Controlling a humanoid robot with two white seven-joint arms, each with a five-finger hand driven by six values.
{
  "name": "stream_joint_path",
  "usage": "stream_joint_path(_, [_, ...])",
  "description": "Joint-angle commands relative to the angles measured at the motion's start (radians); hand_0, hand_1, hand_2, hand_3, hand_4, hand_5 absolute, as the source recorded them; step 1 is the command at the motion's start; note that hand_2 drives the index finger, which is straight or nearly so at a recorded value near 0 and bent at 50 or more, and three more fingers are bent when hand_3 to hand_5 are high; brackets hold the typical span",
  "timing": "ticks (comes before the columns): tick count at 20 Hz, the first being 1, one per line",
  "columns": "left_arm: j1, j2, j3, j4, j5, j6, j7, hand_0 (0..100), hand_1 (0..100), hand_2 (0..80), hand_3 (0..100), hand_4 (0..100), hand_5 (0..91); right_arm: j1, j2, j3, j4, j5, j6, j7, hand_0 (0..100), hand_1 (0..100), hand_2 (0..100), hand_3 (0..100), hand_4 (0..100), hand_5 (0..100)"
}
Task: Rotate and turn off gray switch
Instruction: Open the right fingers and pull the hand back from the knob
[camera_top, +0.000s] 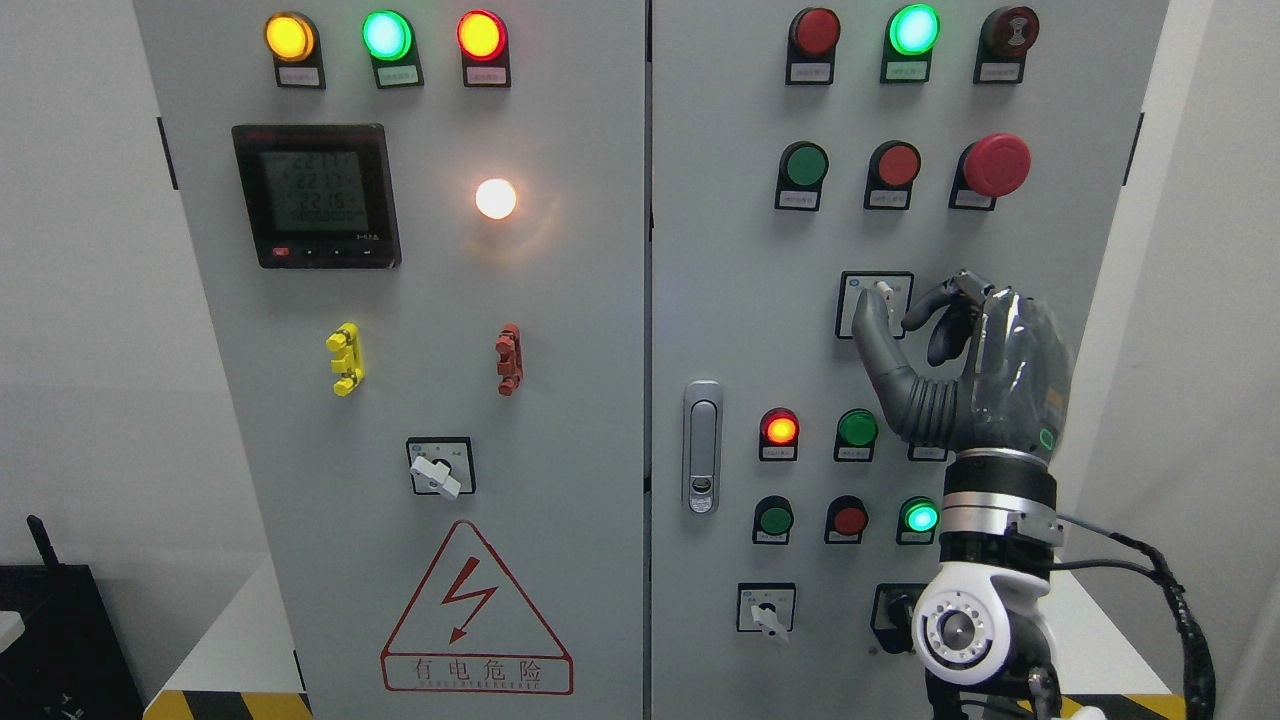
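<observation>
Right hand (905, 310) is up on the right door of the cabinet (720, 250), arm coming in from the lower right. Thumb and index curl in around the knob of the gray switch (884, 293), pinching it or v. close to; the exact contact is hard to tell from this angle. Other fingers are folded behind, palm turned sideways. Left hand isn't in shot.

The switch sits mid-height on the right door, in a dark square bezel, below the green and red pushbuttons and the red mushroom e-stop (996, 165), above the lit red lamp (780, 429) and a green one beside it.

Only the top of the knob shows, a pale stub poking out between thumb and index. Its long axis looks roughly up-down, tip leaning a bit to the upper left. Can't say more, the thumb hides the rest.

My read: the step is grip then twist. To do it well, get pads on both flat sides of the lever, squeeze firm before turning, and rotate about the knob's own centre w/ wrist, not by sweeping the arm, or the fingers slide off. Keep knuckles clear of neighbouring buttons. Turn till it clicks at off, then let go.
</observation>
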Motion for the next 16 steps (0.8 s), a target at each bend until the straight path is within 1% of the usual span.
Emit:
stream_joint_path(1, [-0.009, 0.000, 0.009, -0.026, 0.018, 0.000, 0.000, 12, 39, 0.0, 0, 0, 0.0, 0.025, -0.010, -0.003, -0.063, 0.000, -0.024, -0.034, 27, 38, 71, 99, 93, 100])
stream_joint_path(2, [-0.009, 0.000, 0.008, -0.026, 0.018, 0.000, 0.000, 12, 39, 0.0, 0, 0, 0.0, 0.037, -0.015, -0.002, -0.070, 0.000, -0.036, -0.057, 27, 36, 71, 99, 93, 100])
stream_joint_path(3, [-0.009, 0.000, 0.008, -0.026, 0.018, -0.001, 0.000, 12, 39, 0.0, 0, 0, 0.0, 0.049, -0.027, -0.002, -0.078, 0.000, -0.070, -0.083, 27, 34, 71, 99, 93, 100])
stream_joint_path(4, [-0.009, 0.000, 0.008, -0.026, 0.020, -0.001, 0.000, 12, 39, 0.0, 0, 0, 0.0, 0.065, -0.036, -0.003, -0.080, 0.000, -0.125, -0.110, 27, 33, 71, 98, 93, 100])
stream_joint_path(5, [-0.009, 0.000, 0.008, -0.026, 0.020, -0.001, 0.000, 12, 39, 0.0, 0, 0, 0.0, 0.075, -0.044, -0.006, -0.080, 0.000, -0.197, -0.133, 27, 31, 70, 98, 94, 100])
stream_joint_path(6, [-0.009, 0.000, 0.008, -0.026, 0.020, -0.001, 0.000, 12, 39, 0.0, 0, 0, 0.0, 0.085, -0.055, -0.012, -0.080, 0.000, -0.257, -0.146, 27, 31, 69, 99, 94, 100])
stream_joint_path(7, [-0.009, 0.000, 0.008, -0.026, 0.018, -0.001, 0.000, 12, 39, 0.0, 0, 0, 0.0, 0.095, -0.061, -0.017, -0.080, 0.000, -0.297, -0.147, 27, 30, 66, 98, 94, 99])
stream_joint_path(8, [-0.009, 0.000, 0.008, -0.026, 0.020, -0.001, 0.000, 12, 39, 0.0, 0, 0, 0.0, 0.108, -0.067, -0.017, -0.084, 0.000, -0.317, -0.144, 28, 31, 64, 99, 93, 96])
stream_joint_path(9, [-0.009, 0.000, 0.008, -0.026, 0.020, -0.001, 0.000, 12, 39, 0.0, 0, 0, 0.0, 0.123, -0.081, -0.016, -0.093, 0.000, -0.325, -0.138, 30, 30, 62, 98, 90, 88])
stream_joint_path(10, [-0.009, 0.000, 0.008, -0.026, 0.020, 0.000, 0.000, 12, 39, 0.0, 0, 0, 0.0, 0.144, -0.099, -0.014, -0.101, 0.000, -0.332, -0.138, 31, 30, 61, 97, 88, 83])
stream_joint_path(11, [-0.009, 0.000, 0.008, -0.026, 0.018, -0.001, 0.002, 12, 39, 0.0, 0, 0, 0.0, 0.164, -0.113, -0.014, -0.112, 0.000, -0.342, -0.135, 32, 30, 59, 91, 71, 55])
stream_joint_path(12, [-0.009, 0.000, 0.008, -0.026, 0.018, 0.000, 0.000, 12, 39, 0.0, 0, 0, 0.0, 0.177, -0.124, -0.014, -0.121, 0.000, -0.351, -0.132, 32, 30, 57, 86, 65, 49])
stream_joint_path(13, [-0.009, 0.000, 0.008, -0.026, 0.018, -0.001, 0.000, 12, 39, 0.0, 0, 0, 0.0, 0.187, -0.138, -0.016, -0.129, 0.000, -0.363, -0.124, 32, 30, 53, 70, 49, 30])
stream_joint_path(14, [-0.009, 0.000, 0.008, -0.026, 0.018, -0.001, 0.000, 12, 39, 0.0, 0, 0, 0.0, 0.203, -0.151, -0.017, -0.136, 0.000, -0.378, -0.112, 33, 30, 50, 62, 43, 25])
stream_joint_path(15, [-0.009, 0.000, 0.008, -0.026, 0.020, -0.001, 0.000, 12, 39, 0.0, 0, 0, 0.0, 0.218, -0.165, -0.017, -0.144, 0.000, -0.391, -0.103, 33, 28, 40, 44, 26, 11])
stream_joint_path(16, [-0.009, 0.000, 0.008, -0.026, 0.020, -0.001, 0.000, 12, 39, 0.0, 0, 0, 0.0, 0.232, -0.179, -0.017, -0.155, 0.000, -0.397, -0.095, 34, 28, 32, 33, 16, 1])
